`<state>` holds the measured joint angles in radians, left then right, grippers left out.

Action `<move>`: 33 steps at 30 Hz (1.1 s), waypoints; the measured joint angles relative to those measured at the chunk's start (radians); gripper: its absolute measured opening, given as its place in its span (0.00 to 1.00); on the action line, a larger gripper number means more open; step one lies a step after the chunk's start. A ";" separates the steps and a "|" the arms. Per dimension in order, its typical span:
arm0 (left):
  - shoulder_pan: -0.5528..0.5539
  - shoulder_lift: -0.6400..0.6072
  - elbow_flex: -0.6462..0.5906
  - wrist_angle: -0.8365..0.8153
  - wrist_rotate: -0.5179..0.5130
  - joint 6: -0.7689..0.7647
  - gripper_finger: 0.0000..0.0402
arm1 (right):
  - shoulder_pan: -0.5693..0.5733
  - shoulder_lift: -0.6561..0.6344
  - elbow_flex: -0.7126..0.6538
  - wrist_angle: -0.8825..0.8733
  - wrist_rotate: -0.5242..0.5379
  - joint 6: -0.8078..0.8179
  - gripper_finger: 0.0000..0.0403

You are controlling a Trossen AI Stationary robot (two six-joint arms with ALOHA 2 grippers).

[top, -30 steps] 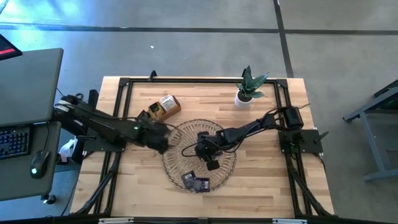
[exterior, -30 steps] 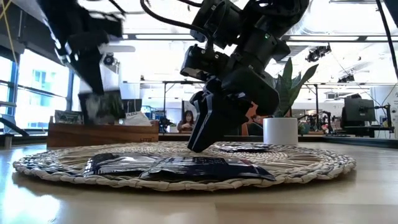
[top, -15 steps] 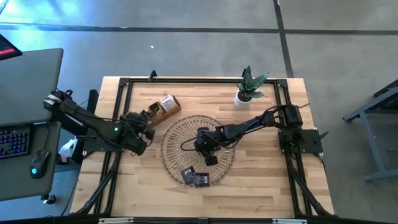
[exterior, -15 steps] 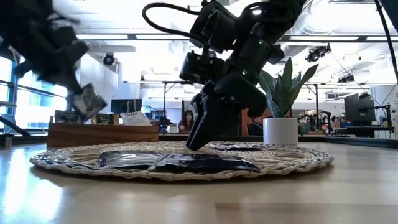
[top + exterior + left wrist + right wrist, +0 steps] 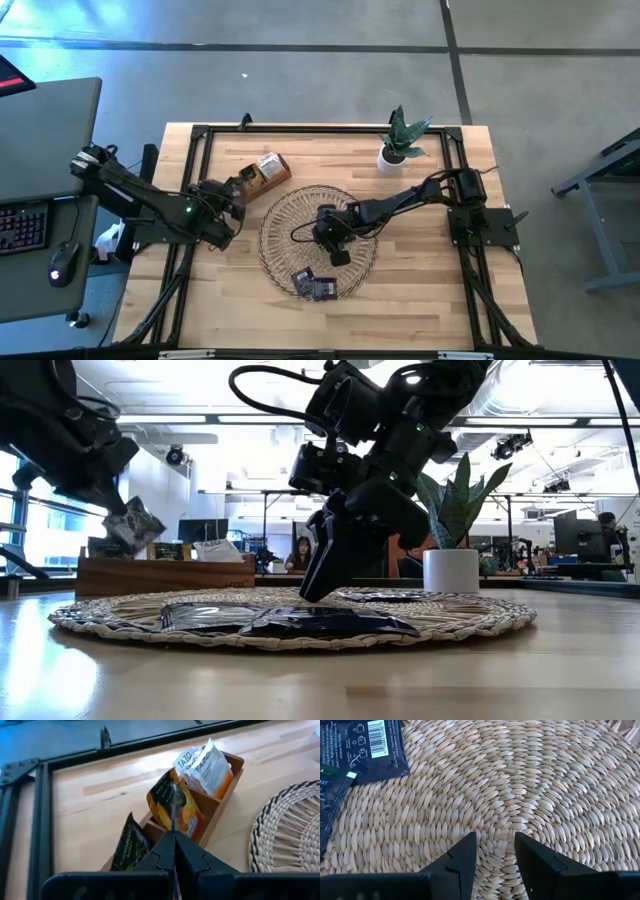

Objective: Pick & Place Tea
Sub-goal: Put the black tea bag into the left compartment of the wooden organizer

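My left gripper [image 5: 228, 200] hovers off the left rim of the round wicker tray [image 5: 272, 225], near the wooden compartment box [image 5: 258, 175], shut on a dark tea sachet [image 5: 135, 525]. The box [image 5: 212, 802] has white-and-orange sachets [image 5: 206, 764] and darker ones [image 5: 129, 846] standing on edge in its compartments. My right gripper [image 5: 337, 243] is open, pointing down over the middle of the tray [image 5: 545, 785]. Dark sachets [image 5: 315, 286] lie flat on the tray's near part [image 5: 290, 622]. My left gripper pinches the dark sachet by its upper edge [image 5: 122, 512] between the two shut fingers. In the wrist view the sachet shows edge-on as a thin strip [image 5: 173, 817] running out from the fingertips. It hangs tilted below the fingers, lifted clear of table and box. My right gripper's fingertips [image 5: 312, 592] stand at the tray's weave; whether they touch it I cannot tell.
A potted plant in a white pot [image 5: 397, 148] stands on the table's far right part. A black frame [image 5: 200, 132] runs along the table's edges. Bare wood lies left and right of the tray. People show in the room behind [image 5: 300, 552].
My left gripper, still shut on the dark sachet, has carried it from the tray's left rim toward the table's left and far side, nearer the wooden box. The tray with its sachets has slid a little toward the far edge.
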<state>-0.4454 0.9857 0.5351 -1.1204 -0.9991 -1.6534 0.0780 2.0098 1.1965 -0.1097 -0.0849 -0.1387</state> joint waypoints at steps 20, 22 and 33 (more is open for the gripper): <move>0.000 0.001 -0.050 -0.052 0.015 -0.006 0.02 | 0.000 0.000 0.000 0.002 -0.001 -0.026 0.32; 0.000 0.001 -0.050 -0.058 0.015 -0.004 0.06 | 0.000 0.000 0.000 0.003 -0.001 -0.026 0.32; 0.094 0.001 -0.050 -0.051 -0.015 -0.014 0.33 | 0.000 0.000 0.000 0.014 -0.001 -0.053 0.32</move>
<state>-0.3514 0.9863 0.4850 -1.1717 -1.0146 -1.6673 0.0780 2.0098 1.1961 -0.0959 -0.0860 -0.1917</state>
